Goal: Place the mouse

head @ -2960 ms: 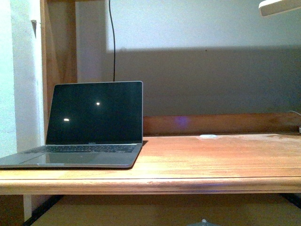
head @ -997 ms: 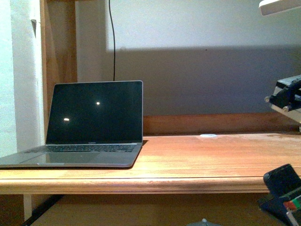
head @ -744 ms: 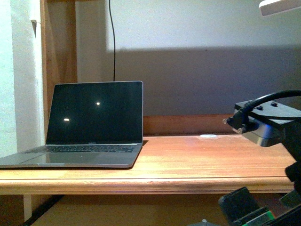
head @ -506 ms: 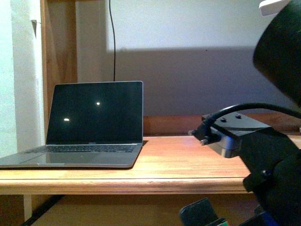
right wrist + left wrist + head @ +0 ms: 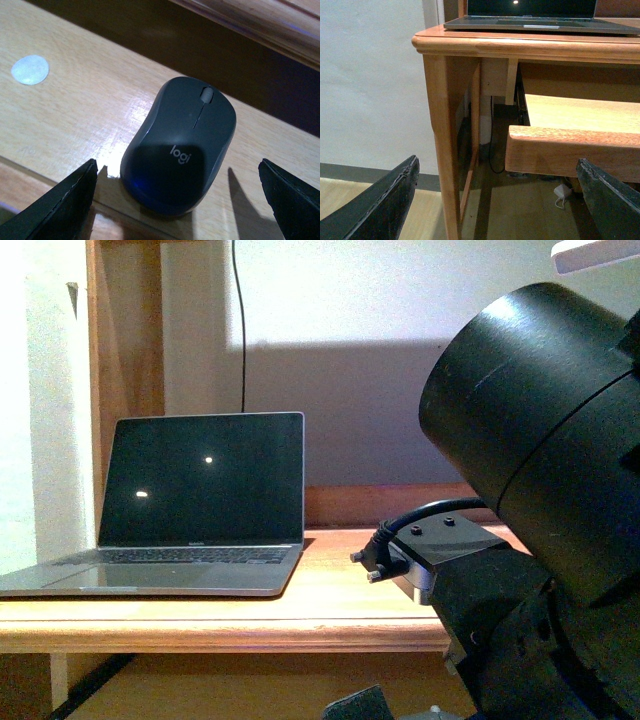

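Note:
The mouse (image 5: pixel 180 145) is dark grey and oval, with a scroll wheel and a "logi" mark. It lies on a pale wooden board (image 5: pixel 75 115) in the right wrist view, close to the board's near edge. My right gripper (image 5: pixel 177 200) is open, with one finger (image 5: pixel 60 210) on each side of the mouse's rear end and neither touching it. My left gripper (image 5: pixel 497 200) is open and holds nothing. It is held out in front of the desk, facing it. The front view shows only the mouse's tip, at the bottom edge.
An open laptop (image 5: pixel 200 490) stands on the left of the wooden desk (image 5: pixel 200 625). My right arm (image 5: pixel 540 490) fills the right half of the front view. A pull-out shelf (image 5: pixel 570 150) juts out under the desktop. A small white disc (image 5: pixel 30 69) lies on the board.
My right arm has swung in from the right edge of the front view and moved left. It now covers the right half of the desk and the white disc there.

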Robot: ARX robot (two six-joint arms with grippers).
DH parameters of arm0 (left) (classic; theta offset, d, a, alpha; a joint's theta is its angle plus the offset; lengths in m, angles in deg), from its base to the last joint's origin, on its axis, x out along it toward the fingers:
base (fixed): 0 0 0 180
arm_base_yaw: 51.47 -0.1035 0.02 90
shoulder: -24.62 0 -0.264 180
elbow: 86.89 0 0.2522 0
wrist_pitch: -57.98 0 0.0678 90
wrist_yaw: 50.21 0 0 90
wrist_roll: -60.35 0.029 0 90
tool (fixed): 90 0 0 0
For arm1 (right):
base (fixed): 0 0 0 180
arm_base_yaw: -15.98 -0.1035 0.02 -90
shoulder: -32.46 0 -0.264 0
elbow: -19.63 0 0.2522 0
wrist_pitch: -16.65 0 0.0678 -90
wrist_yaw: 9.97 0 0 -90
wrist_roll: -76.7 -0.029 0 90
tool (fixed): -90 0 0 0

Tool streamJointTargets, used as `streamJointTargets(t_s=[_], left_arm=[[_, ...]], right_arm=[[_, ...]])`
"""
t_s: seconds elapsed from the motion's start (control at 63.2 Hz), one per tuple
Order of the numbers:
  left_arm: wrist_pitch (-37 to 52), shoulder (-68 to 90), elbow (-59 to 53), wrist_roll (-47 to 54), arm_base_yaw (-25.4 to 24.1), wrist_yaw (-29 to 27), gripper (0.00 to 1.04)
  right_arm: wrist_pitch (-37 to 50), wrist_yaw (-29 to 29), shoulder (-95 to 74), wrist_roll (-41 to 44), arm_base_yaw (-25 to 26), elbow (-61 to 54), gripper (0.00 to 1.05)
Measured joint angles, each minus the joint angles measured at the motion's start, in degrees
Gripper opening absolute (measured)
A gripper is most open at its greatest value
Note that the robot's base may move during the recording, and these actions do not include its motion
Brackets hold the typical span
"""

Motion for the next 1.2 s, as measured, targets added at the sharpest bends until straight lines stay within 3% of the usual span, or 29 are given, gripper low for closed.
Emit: streamJointTargets(t_s=[1.092,1.203], left_arm=[[0.00,0.00,0.00,0.00,0.00,0.00,0.97],[0.00,0.00,0.00,0.00,0.00,0.00,0.97]], right_arm=[[-0.02,-3.89,-6.60,-6.14,0.85,2.40,0.97],[0.02,-3.85,-6.64,-6.32,0.92,2.40,0.83]])
